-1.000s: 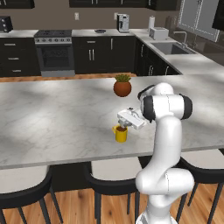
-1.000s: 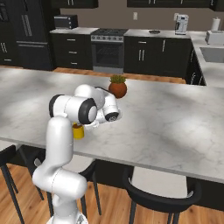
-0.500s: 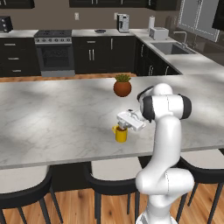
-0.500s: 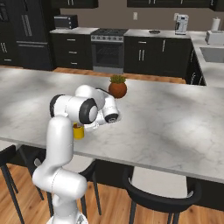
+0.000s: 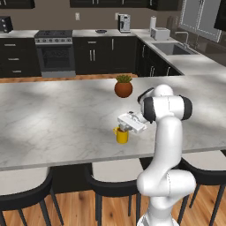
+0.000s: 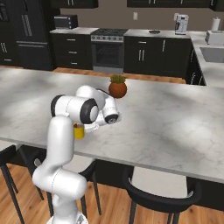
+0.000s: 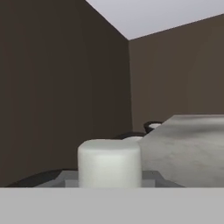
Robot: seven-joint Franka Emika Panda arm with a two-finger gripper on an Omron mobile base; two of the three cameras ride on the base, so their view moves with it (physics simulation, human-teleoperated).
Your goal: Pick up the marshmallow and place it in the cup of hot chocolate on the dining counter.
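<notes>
In the hand view the marshmallow [image 7: 109,162], a small white soft block, sits between my fingertips. My gripper [image 5: 124,122] is shut on it and lies roughly level just above the cup of hot chocolate [image 5: 122,136], a small yellow mug near the front edge of the dining counter [image 5: 53,119]. From the right base view the cup [image 6: 79,131] peeks out beside my forearm, left of the hand. The liquid in the mug is partly hidden by the hand.
A terracotta plant pot [image 5: 123,87] stands on the counter behind the mug. Dark bar stools [image 5: 114,181] line the counter's near side. Black cabinets, a stove [image 5: 54,49] and a sink [image 5: 174,48] lie beyond.
</notes>
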